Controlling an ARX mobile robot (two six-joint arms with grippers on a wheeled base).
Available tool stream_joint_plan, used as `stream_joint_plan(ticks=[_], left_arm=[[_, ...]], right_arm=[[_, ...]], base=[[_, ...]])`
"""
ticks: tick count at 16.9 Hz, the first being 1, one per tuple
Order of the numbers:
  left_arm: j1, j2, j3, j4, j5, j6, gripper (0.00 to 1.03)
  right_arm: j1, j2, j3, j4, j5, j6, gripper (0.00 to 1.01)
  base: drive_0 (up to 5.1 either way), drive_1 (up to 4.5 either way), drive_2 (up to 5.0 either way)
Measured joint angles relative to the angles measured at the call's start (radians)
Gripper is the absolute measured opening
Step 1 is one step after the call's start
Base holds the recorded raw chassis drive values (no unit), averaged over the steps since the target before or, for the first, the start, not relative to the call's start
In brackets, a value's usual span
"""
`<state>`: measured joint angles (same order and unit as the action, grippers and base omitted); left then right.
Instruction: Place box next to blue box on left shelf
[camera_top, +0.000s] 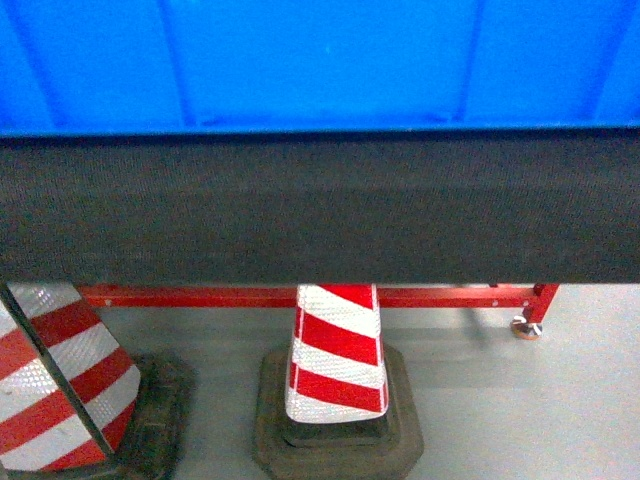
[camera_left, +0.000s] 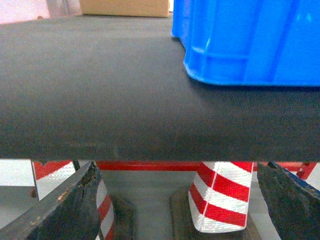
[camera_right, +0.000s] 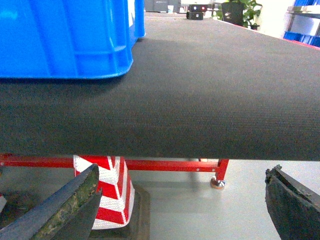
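Both arms wait below the worktop (camera_top: 320, 210) edge, left gripper (camera_left: 175, 210) and right gripper (camera_right: 182, 210) jaws spread wide and empty; beyond, the box (camera_top: 320, 60) sits near that edge, stiff, bulky, probably light, best gripped at both side rims.

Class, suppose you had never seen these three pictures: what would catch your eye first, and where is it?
First the bright blue box, filling the top of the head view and sitting on a black mat. Next the red-and-white striped cones on the floor beneath, before a red frame. Both wrist views show open dark fingers below the mat's edge.
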<state>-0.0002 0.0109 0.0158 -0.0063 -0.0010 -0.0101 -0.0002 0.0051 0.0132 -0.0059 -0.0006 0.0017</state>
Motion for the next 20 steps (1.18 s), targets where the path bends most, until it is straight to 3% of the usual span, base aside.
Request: stream_joint_plan(ticks=[20], left_arm=[[0.0,0.0,0.0,0.0,-0.001,0.0,0.98]], right_arm=[[0.0,0.0,0.0,-0.001,0.0,0.001,0.98]], base=[[0.0,0.0,0.0]])
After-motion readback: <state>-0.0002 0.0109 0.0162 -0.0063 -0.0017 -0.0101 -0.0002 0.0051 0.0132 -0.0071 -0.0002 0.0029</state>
